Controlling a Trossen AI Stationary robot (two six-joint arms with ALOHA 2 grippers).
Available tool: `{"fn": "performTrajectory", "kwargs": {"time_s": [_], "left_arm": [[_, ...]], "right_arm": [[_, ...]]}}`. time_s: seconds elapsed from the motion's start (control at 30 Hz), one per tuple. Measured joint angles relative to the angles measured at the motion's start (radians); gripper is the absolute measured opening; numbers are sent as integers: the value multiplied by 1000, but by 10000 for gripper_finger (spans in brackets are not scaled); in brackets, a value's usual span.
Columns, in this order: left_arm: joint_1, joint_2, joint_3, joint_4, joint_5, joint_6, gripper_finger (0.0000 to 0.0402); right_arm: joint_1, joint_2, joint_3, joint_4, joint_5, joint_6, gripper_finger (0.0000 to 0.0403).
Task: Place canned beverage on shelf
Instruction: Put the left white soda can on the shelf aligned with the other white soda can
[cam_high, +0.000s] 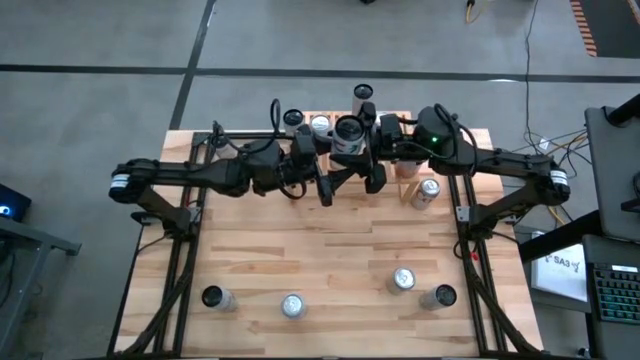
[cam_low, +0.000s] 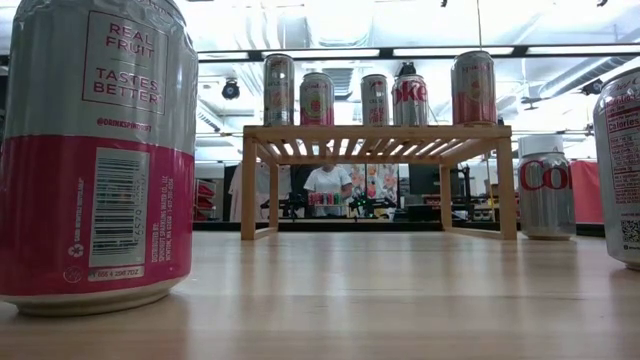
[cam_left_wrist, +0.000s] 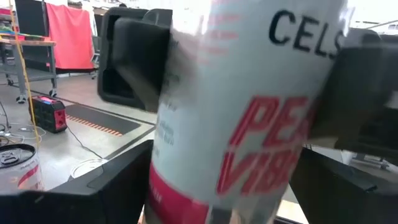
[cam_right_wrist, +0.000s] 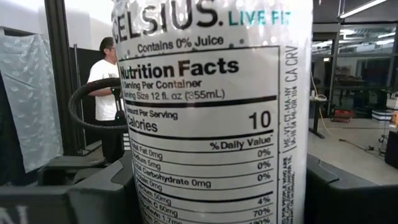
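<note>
Both grippers' fingers (cam_left_wrist: 134, 59) apparently clamp one Celsius can (cam_high: 349, 133), "Nutrition Facts" legible.

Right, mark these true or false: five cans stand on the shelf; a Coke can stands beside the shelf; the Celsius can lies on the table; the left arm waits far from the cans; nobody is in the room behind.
1. Five cans stand on the shelf. True.
2. A Coke can stands on the table beside the shelf. True.
3. The Celsius can lies on the table. False: the Celsius can is upright in the right gripper, off the table.
4. The left arm waits far from the cans. False: the left gripper is at the Celsius can, facing the right one.
5. Nobody is behind. False: a person stands there.
</note>
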Motion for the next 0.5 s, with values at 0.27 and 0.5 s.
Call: {"fn": "performTrajectory", "kwargs": {"time_s": [0.27, 0.5], "left_arm": [[7, 1, 0, 2, 0, 0, 287], [10, 1, 0, 1, 3, -3, 236]], "right_arm": [[4, 2, 3, 0, 3, 0, 237], [4, 4, 4, -2, 7, 22, 245]]}}
